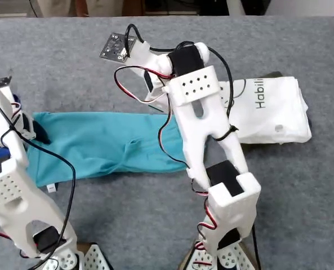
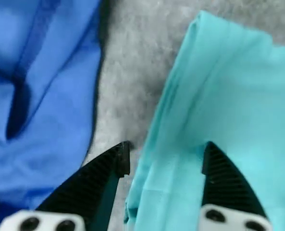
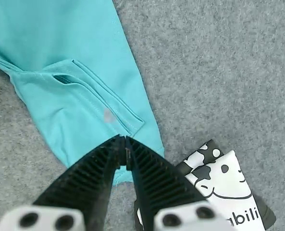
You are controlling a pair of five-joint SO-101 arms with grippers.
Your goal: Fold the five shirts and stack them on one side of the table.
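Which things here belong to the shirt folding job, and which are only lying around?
For the job: teal shirt, laid out; white shirt, folded; blue shirt beside the teal one; left gripper, open; right gripper, shut.
Only lying about: grey table cover underneath.

both arms white printed shells, black servos. right arm (image 1: pixel 195 84): hole-grid plate, red/black/white wires, bare circuit board (image 1: pixel 117 46) at far end. left arm (image 1: pixel 4 188): same plate, black cable. left gripper (image 2: pixel 167 147), right gripper (image 3: pixel 123 139): black ribbed fingers, white screwed bases.
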